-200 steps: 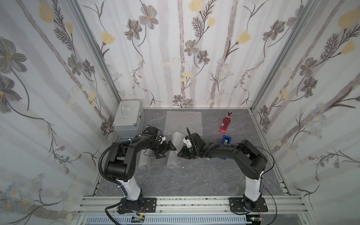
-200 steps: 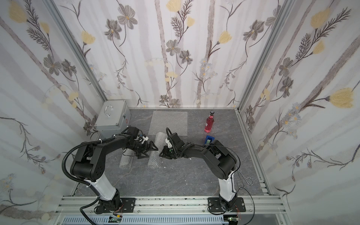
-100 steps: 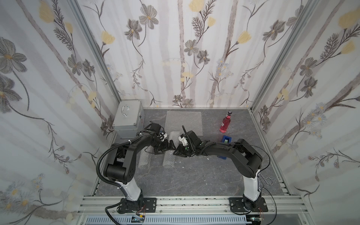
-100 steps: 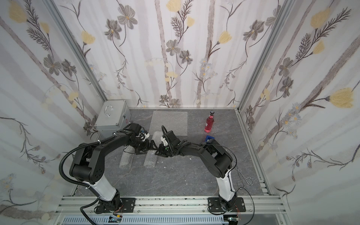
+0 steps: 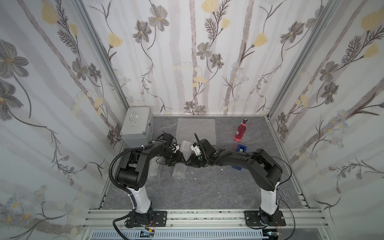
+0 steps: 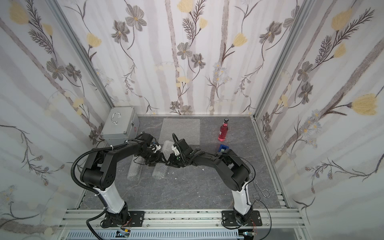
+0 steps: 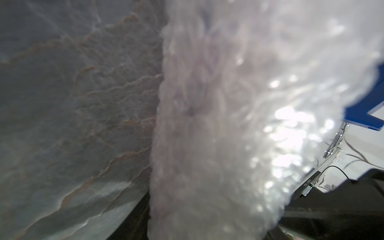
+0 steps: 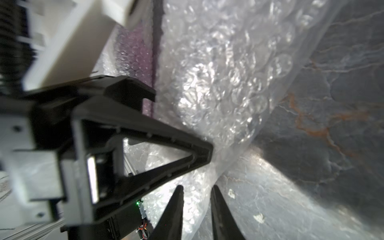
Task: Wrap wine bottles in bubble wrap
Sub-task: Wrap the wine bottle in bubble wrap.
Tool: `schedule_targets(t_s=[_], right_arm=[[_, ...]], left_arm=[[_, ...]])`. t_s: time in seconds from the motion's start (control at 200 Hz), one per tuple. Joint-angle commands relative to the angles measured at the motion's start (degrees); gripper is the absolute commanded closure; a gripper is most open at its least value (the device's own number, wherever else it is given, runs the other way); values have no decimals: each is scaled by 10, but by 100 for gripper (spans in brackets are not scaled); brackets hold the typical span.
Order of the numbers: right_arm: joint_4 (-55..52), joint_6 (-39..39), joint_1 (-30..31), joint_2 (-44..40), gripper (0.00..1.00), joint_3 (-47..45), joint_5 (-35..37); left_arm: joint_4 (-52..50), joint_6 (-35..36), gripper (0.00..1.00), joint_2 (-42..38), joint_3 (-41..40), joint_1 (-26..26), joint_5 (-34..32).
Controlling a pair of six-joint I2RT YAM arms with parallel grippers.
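Bubble wrap roll (image 5: 179, 171) is laid on the grey table (image 5: 207, 187), between both grippers. Right gripper (image 8: 196, 188) jaws are set narrowly apart with film in the gap; a grip cannot be confirmed. Left gripper (image 5: 180, 161) is pressed against the roll, its opening hidden. If released unevenly, the flap could spring open.

Grey veined tabletop (image 5: 207, 191). Carries, in both top views: silver case (image 5: 137, 124) left of centre by the wall; flat bubble wrap sheet (image 5: 195, 126) at centre; upright red-pink bottle (image 5: 240, 131) to its right, blue tape dispenser (image 5: 242, 148) just below; lower, a bubble-wrapped roll (image 5: 154, 169) beside a second roll (image 5: 179, 170).
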Motion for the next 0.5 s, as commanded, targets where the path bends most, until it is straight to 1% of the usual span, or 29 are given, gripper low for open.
schedule_targets(t_s=[0.0, 0.04, 0.13, 0.215, 0.28, 0.375, 0.5], right_arm=[[-2, -13, -14, -41, 70, -29, 27], [-2, -14, -20, -54, 69, -42, 32], [-4, -16, -25, -70, 68, -57, 35], [-5, -17, -25, -75, 66, -63, 38], [-2, -14, -25, -78, 65, -66, 38], [5, -11, -25, -84, 64, -77, 34], [15, -5, -25, -87, 65, -94, 30]], left_arm=[[-6, -31, 42, 12, -15, 6, -13], [4, -41, 45, 15, -20, 9, 6], [28, -66, 55, 21, -25, 15, 60], [63, -97, 58, 23, -29, 12, 117], [85, -119, 59, 25, -29, 7, 147], [115, -136, 60, 29, -32, -3, 168], [110, -130, 61, 51, -25, -17, 168]])
